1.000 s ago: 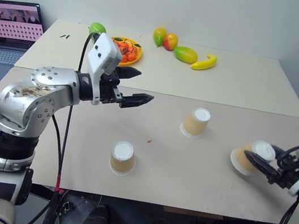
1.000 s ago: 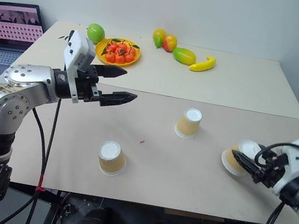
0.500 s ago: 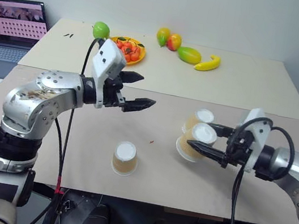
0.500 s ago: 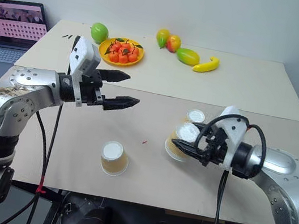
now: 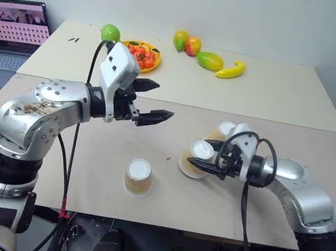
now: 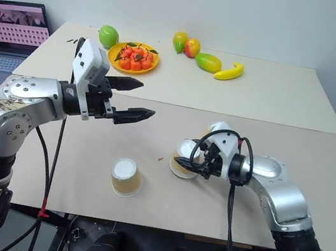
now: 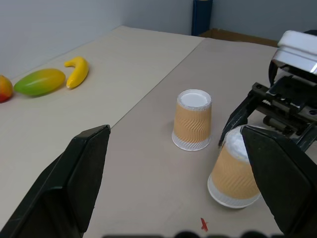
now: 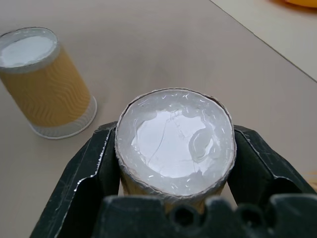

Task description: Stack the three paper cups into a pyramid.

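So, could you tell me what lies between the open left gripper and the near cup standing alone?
Nothing: in the left eye view, bare table separates the left gripper from that cup.

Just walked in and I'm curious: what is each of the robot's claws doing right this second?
Left gripper: open, holding nothing, raised above the table.
Right gripper: shut on a tan ribbed paper cup with a white base, upside down.

No text, label or number can be read on anything here.
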You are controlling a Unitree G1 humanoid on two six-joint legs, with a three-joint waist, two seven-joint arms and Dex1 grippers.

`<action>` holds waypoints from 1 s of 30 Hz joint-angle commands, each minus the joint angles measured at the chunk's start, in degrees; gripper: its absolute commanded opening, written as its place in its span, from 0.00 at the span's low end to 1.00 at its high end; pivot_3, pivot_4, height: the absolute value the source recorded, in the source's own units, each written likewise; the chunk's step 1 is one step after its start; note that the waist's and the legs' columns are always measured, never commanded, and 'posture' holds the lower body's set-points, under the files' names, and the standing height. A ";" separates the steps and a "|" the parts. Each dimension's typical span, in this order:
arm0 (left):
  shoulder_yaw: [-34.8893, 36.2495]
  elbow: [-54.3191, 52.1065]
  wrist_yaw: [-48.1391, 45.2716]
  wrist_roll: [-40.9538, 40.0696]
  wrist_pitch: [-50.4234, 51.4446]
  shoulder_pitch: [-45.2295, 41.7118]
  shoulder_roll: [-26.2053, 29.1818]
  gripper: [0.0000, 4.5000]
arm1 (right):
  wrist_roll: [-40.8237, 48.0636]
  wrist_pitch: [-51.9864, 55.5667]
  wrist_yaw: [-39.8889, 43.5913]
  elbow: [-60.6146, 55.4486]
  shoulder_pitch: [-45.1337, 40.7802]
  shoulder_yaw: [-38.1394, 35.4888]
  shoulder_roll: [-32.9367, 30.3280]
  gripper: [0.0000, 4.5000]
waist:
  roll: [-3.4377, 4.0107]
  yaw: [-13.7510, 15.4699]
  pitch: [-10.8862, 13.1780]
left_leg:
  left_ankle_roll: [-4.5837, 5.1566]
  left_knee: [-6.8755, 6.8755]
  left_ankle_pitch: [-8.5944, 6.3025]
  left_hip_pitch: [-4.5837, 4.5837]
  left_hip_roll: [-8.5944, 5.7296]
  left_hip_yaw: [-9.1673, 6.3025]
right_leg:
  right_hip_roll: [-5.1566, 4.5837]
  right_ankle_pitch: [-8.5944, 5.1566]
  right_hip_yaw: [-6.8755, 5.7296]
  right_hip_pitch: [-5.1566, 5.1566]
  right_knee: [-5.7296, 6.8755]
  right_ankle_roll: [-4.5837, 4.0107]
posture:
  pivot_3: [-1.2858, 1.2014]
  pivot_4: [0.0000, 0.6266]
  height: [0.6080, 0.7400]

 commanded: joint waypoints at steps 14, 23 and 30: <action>2.11 -2.09 1.97 -1.57 -0.08 -0.37 -0.15 1.00 | -1.04 -2.65 4.71 3.05 -4.72 -2.28 4.02 0.98 | 0.00 0.09 0.00 | 0.00 0.00 0.00 0.00 0.00 -0.01 | 0.00 0.01 -0.01 0.00 0.02 -0.01 | 0.52 0.24 0.94; 1.03 -0.47 1.22 -1.10 -1.23 -0.85 -1.32 1.00 | 11.16 8.12 3.41 -2.29 -7.69 -19.73 -4.14 0.98 | 0.01 0.42 0.02 | 0.00 -0.01 0.00 0.00 -0.01 -0.02 | -0.01 0.01 -0.02 0.01 0.02 -0.01 | 0.52 0.24 0.94; 1.15 0.03 -0.02 -2.37 -0.55 -1.68 -1.80 1.00 | 2.39 -2.42 1.40 8.20 2.66 -28.89 -11.67 0.98 | -0.02 0.53 0.01 | 0.01 -0.01 -0.01 -0.02 -0.02 0.03 | -0.04 0.01 -0.02 0.04 -0.11 -0.01 | 0.52 0.24 0.94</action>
